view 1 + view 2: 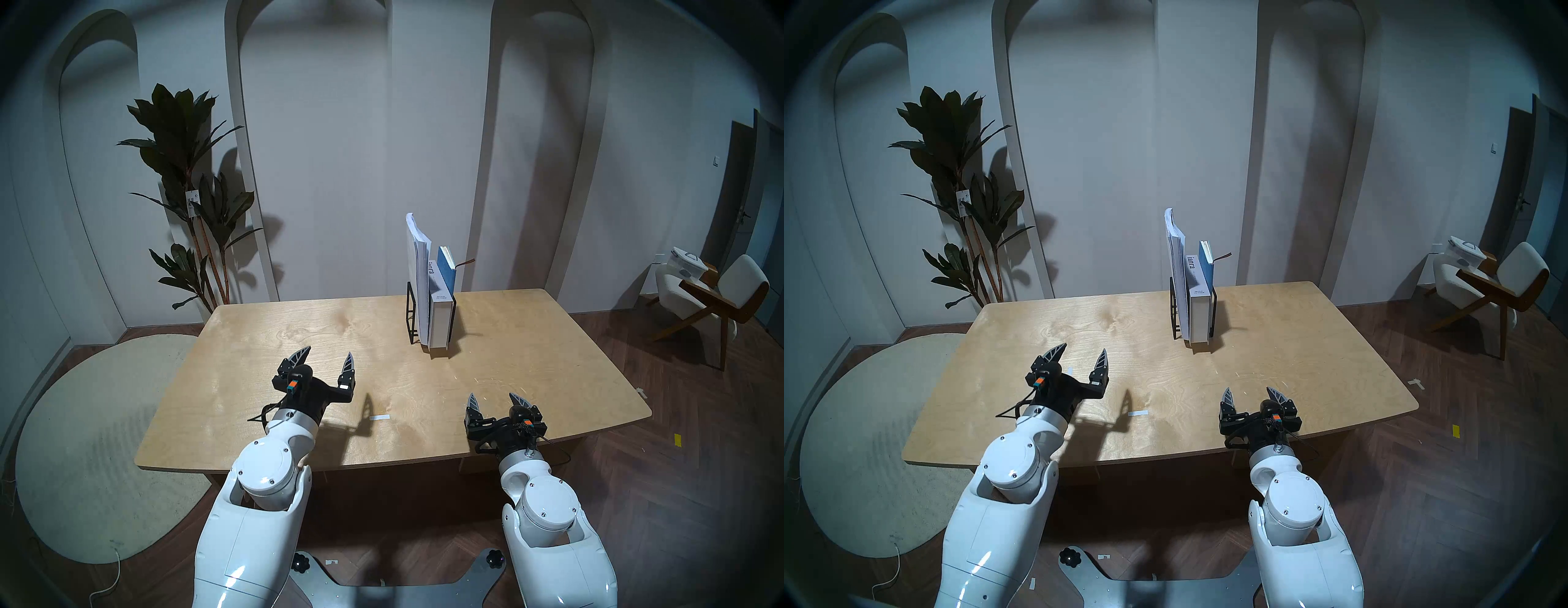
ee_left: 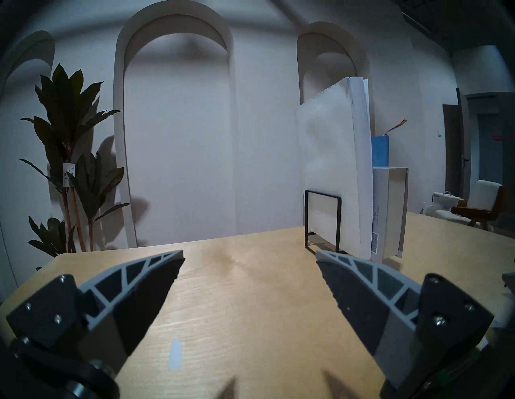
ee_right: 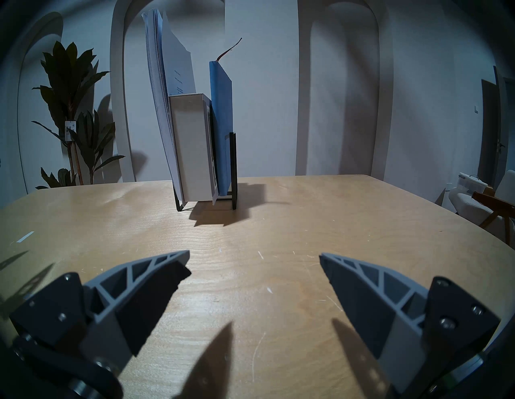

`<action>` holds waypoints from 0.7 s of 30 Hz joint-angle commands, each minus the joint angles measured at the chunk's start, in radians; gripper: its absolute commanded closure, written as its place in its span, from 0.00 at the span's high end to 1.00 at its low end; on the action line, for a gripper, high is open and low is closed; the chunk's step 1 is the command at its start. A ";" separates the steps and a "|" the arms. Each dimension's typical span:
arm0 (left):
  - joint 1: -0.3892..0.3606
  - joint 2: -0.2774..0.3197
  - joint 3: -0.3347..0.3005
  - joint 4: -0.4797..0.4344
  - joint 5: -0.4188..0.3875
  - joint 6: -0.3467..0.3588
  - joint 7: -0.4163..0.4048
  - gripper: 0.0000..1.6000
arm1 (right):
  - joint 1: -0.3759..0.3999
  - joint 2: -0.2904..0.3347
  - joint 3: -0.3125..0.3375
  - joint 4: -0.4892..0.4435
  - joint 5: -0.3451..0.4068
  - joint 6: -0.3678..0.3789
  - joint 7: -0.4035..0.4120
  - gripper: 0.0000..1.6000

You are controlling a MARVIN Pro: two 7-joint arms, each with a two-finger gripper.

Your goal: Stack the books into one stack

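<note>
Two arms reach over the wooden table (image 1: 297, 339), and neither holds anything. Farthest left, off the table, a pale round rug (image 1: 85, 446) lies on the dark floor, and behind it a tall dark-leaved plant (image 1: 186, 170) stands against the arched wall.

Next comes the left tool (image 1: 327, 356), raised above the near left part of the table with its two ribbed fingers spread wide apart and nothing between them; the left wrist view shows bare wood in the gap. Just to its right a small strip of white tape (image 1: 379, 418) is stuck to the tabletop.

Past the middle, toward the far edge, stands a black wire-frame rack (image 1: 410, 312) with the three books upright inside it, not yet stacked. From left to right they are the large thin white softcover (image 1: 416, 271), the tallest, bowing a little at its top; the thick white-grey book (image 1: 439, 318) lettered "ianra" on its spine, shortest of the three and pressed against the softcover; and the thin blue book (image 1: 447, 271), leaning against the rack's right-hand frame with a dark ribbon (image 1: 466, 263) curling out of its top.

The right tool (image 1: 497, 398) hovers low over the near right part of the table, well apart from the rack, its fingers likewise spread and empty.

Far right, off the table, a white-cushioned wooden chair (image 1: 717, 297) stands by a door.
</note>
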 commanded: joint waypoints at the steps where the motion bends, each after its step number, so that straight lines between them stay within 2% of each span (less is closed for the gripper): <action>1: -0.107 -0.057 -0.005 -0.007 -0.105 0.089 -0.052 1.00 | 0.005 -0.001 -0.002 -0.018 0.000 -0.005 0.000 1.00; 6: -0.162 -0.069 0.012 0.012 -0.122 0.143 -0.065 1.00 | 0.005 -0.001 -0.002 -0.018 0.000 -0.005 0.000 1.00; 14: -0.226 -0.083 0.084 0.014 -0.110 0.158 -0.075 1.00 | 0.006 -0.001 -0.002 -0.018 0.000 -0.005 0.000 1.00; 15: -0.252 -0.090 0.089 0.032 -0.109 0.164 -0.078 1.00 | 0.005 -0.001 -0.002 -0.018 0.000 -0.005 0.000 1.00; 21: -0.292 -0.100 0.124 0.062 -0.155 0.201 -0.082 1.00 | 0.005 -0.001 -0.002 -0.018 0.000 -0.005 0.000 1.00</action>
